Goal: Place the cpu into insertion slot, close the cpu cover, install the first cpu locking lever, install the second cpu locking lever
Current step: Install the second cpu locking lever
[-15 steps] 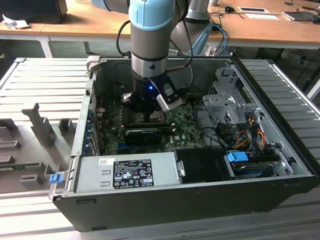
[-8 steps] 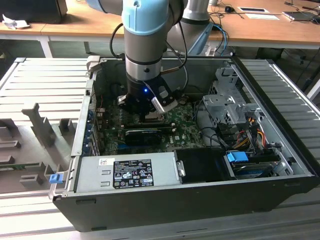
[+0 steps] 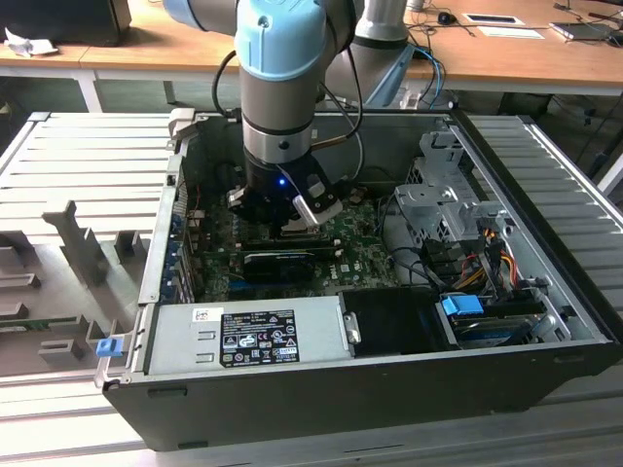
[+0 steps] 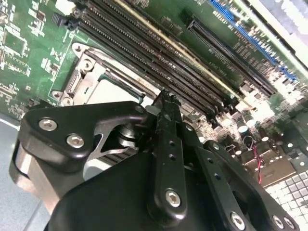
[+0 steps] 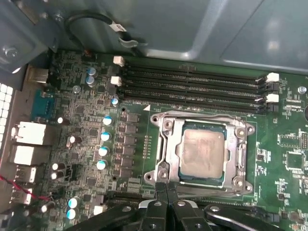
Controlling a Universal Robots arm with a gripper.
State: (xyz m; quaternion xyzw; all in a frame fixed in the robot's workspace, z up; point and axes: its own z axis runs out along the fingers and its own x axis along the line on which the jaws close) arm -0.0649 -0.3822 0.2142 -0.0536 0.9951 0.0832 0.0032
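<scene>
Motherboard (image 5: 86, 144) surrounds cpu (image 5: 202, 151); closed tool (image 5: 166, 188) at socket edge.

The cpu (image 5: 202, 150) is a small flat square chip with a pale tan-silver top, lying level in the insertion slot (image 5: 166, 144) in the first wrist view. The slot is a square socket ringed by a silver metal frame with screws at its corners, set amid the green motherboard (image 5: 139, 159), just beside the rows of long black memory slots. In the second wrist view the slot's metal frame (image 4: 79, 77) shows partly.
</scene>
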